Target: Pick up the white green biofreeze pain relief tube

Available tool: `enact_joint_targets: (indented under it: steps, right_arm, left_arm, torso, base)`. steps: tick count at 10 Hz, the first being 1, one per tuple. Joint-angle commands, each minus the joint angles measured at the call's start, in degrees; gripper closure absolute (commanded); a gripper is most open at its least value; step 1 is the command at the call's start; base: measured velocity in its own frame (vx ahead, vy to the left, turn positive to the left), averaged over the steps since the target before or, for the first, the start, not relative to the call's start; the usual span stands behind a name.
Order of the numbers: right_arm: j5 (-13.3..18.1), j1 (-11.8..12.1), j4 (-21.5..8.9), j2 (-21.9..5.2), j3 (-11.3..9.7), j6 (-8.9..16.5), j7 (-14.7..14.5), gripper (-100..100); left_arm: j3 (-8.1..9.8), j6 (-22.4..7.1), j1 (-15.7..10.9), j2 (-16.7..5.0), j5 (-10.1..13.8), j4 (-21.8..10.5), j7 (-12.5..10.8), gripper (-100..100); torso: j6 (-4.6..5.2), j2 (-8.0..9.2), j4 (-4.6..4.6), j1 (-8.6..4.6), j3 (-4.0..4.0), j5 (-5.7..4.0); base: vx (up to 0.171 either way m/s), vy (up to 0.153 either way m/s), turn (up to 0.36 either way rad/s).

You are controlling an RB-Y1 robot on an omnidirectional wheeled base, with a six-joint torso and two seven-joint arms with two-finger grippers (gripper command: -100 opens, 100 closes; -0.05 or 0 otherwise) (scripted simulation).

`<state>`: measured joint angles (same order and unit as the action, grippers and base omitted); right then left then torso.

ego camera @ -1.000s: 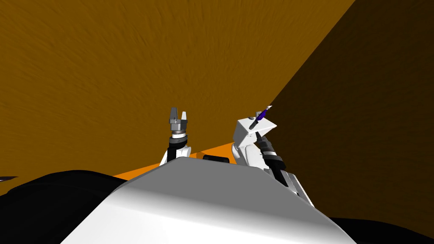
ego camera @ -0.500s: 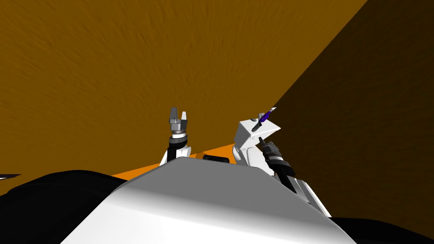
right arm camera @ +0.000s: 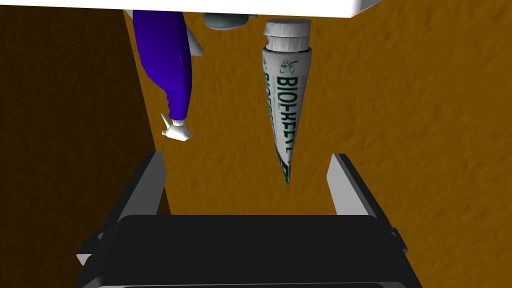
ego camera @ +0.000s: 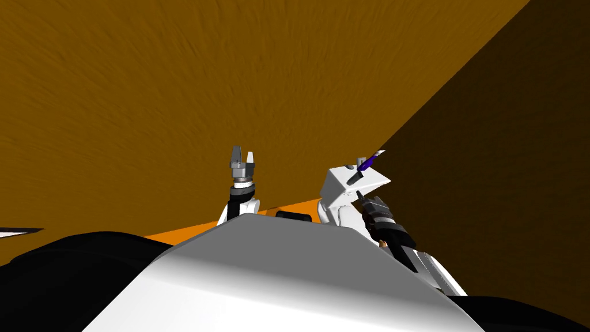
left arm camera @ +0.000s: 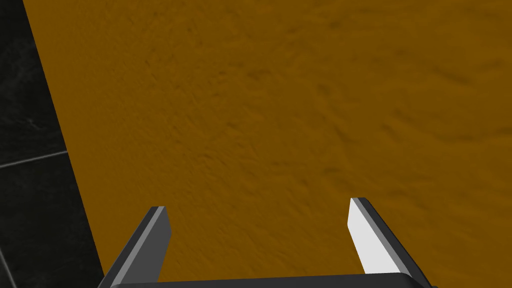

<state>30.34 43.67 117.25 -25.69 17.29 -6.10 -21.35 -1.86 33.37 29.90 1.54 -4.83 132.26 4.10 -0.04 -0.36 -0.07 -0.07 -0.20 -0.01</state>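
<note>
White-and-green Biofreeze tube (right arm camera: 282,100) stands with its cap against a white surface (right arm camera: 300,6), just beside a purple bottle (right arm camera: 167,55). I have my right gripper (right arm camera: 247,156) released. Its fingers are spread, and the tube's crimped tip lies between them, apart from both. My left gripper (left arm camera: 259,205) is raised well apart from the right one, fingers likewise spread.

Our head camera swung a little, so the wall corner (ego camera: 455,75) and the white stand (ego camera: 340,187) slid rightward in the head view. We drew our right gripper (ego camera: 359,196) back from that stand, lower and further right.
</note>
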Motion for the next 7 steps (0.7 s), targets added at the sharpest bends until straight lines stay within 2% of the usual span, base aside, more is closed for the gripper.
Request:
enact_joint_targets:
  steps: [1, 4, 5, 6, 7]
  right_arm:
    - [-0.11, 0.87, -0.32, -2.30, 0.83, 0.47, -1.90, -100]
    - [-1.65, 1.97, 0.36, -5.70, 1.42, 0.04, -4.26, -100]
    - [-1.28, 2.01, 0.41, -5.04, 1.39, 0.32, -3.77, -100]
    - [-1.34, 2.02, 0.46, -5.14, 1.41, 0.25, -3.93, 0]
    - [-3.24, -0.86, -2.41, -6.76, -1.46, -1.67, -5.11, -100]
  left_arm:
    - [0.00, 0.00, 0.00, 0.00, 0.00, 0.00, 0.00, 0]
    - [0.00, 0.00, 0.00, 0.00, 0.00, 0.00, 0.00, 0]
    - [0.00, 0.00, 0.01, 0.00, 0.00, 0.00, 0.00, 0]
    - [0.00, 0.00, 0.01, 0.00, 0.00, 0.00, 0.00, 0]
    - [0.00, 0.00, 0.00, 0.00, 0.00, 0.00, 0.00, 0]
  torso:
    - [0.00, 0.00, 0.00, 0.00, 0.00, 0.00]
    - [-0.02, -0.20, -0.04, -0.10, -0.12, -0.03]
    - [-0.02, -0.25, -0.05, 0.01, -0.15, -0.01]
    - [0.03, -0.03, -0.02, 0.08, -0.03, 0.01]
    - [0.03, 0.17, 0.03, 0.11, 0.09, 0.02]
  base:
    - [0.093, -0.030, 0.176]
    - [0.135, -0.036, 0.213]
    - [0.065, -0.007, 0.038]
    - [0.012, -0.003, -0.005]
    - [-0.095, 0.028, 0.001]
